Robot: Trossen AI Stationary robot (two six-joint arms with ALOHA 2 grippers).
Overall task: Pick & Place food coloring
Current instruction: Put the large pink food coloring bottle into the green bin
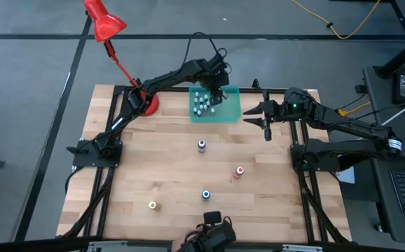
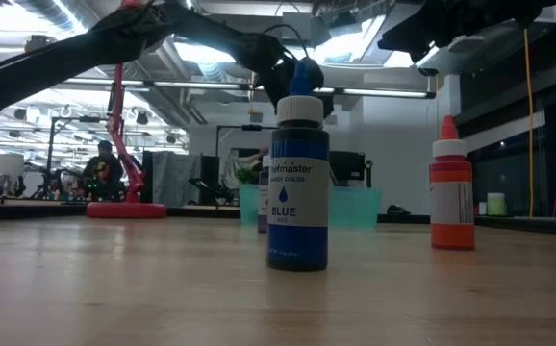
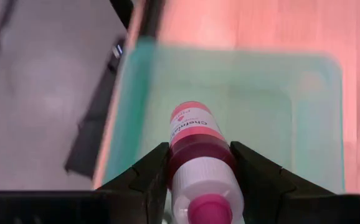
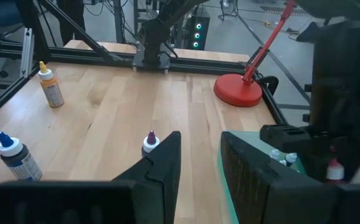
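Observation:
My left gripper (image 1: 217, 93) hangs over the translucent teal tray (image 1: 232, 112) at the table's far side, shut on a pink bottle of food coloring (image 3: 194, 138). Several tiny whitish bottles (image 1: 201, 102) stand in the tray's left part. On the wood stand a purple bottle (image 1: 202, 145), a red-orange one (image 1: 239, 171), a blue one (image 1: 206, 194) and a yellow one (image 1: 153, 205), each upright on its base. My right gripper (image 1: 265, 117) waits to the tray's right, raised and open, nothing between its fingers (image 4: 164, 163). My left gripper pinches the pink bottle between its two fingers (image 3: 147, 182), on the body just below the white shoulder (image 3: 200, 163). The fingers slant down from the table's left. The bottle lies along them, pink cap (image 3: 207, 209) toward the wrist, base toward the tray.
A red desk lamp stands on its base (image 1: 146, 105) left of the tray, its head (image 1: 104, 19) beyond the table's far edge. The black frame rails (image 1: 118, 89) run along the table's edges. Bare wood (image 1: 279, 203) lies between the scattered bottles.

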